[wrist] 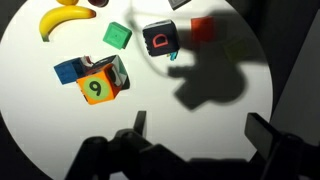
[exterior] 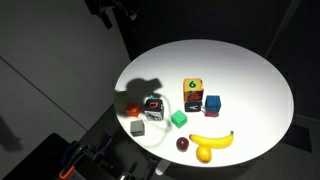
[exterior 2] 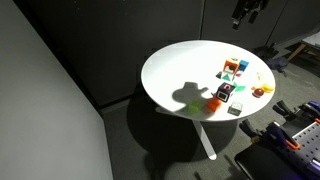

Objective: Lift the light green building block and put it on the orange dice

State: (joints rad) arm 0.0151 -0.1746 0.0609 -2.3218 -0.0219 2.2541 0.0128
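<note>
In the wrist view the top edge cuts a yellow-orange fruit and a dark red fruit (wrist: pixel 97 3) near eleven o'clock; the bottom edge crops the claw (wrist: pixel 198 128) at six; shadow dims the light green building block (wrist: pixel 237 47) at two

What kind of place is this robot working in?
Probably a lab or test room, not a home: a round white table, plain dark walls around it, and only toy blocks and fruit laid out.

Small pale yellow-green building block (wrist: pixel 237 48), faint in shadow near the rim of the round white table (wrist: pixel 150 100). Beside a blue block, orange-yellow cube dice (wrist: pixel 98 85) (green face marked 6), sitting upright.
</note>
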